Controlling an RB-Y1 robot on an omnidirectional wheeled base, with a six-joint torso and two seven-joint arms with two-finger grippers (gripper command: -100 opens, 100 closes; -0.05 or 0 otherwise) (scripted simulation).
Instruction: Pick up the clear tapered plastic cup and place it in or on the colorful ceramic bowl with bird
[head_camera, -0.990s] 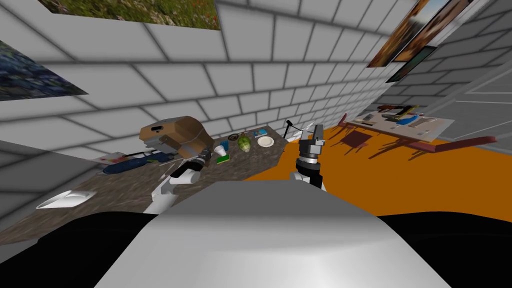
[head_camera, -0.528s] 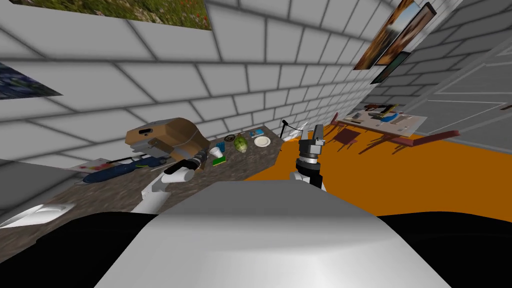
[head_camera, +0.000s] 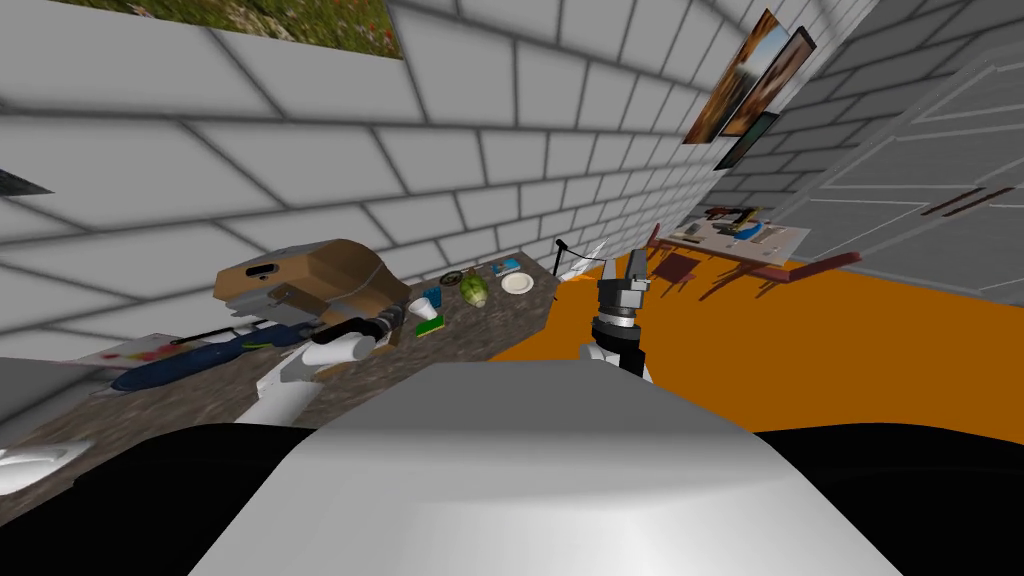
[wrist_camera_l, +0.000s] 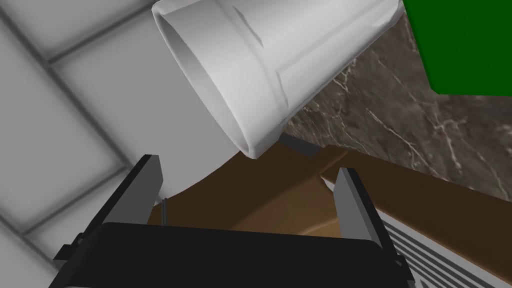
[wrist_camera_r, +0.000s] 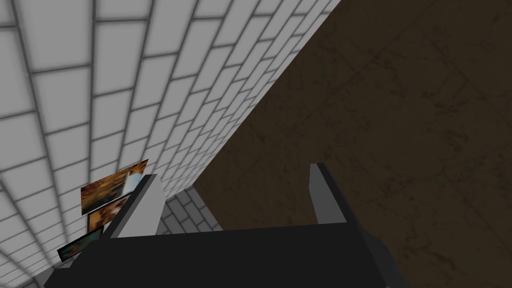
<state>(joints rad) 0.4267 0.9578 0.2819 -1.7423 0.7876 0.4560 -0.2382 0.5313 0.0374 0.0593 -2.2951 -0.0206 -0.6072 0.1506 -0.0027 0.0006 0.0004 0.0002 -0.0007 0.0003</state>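
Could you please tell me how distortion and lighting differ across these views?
Head view: the wide lens rolls everything, so wall and counter slant together. Left wrist view: the cup is softly shaded, without glare. Right wrist view: noticeably dimmer.

L gripper (wrist_camera_l: 248, 166) fingers spread wide, nothing btwn them, just short of white tapered cup (wrist_camera_l: 260, 65) rim. Green block (wrist_camera_l: 465, 45) beside cup's base, on marbled counter (wrist_camera_l: 400, 130). Brown appliance behind cup & gripper.
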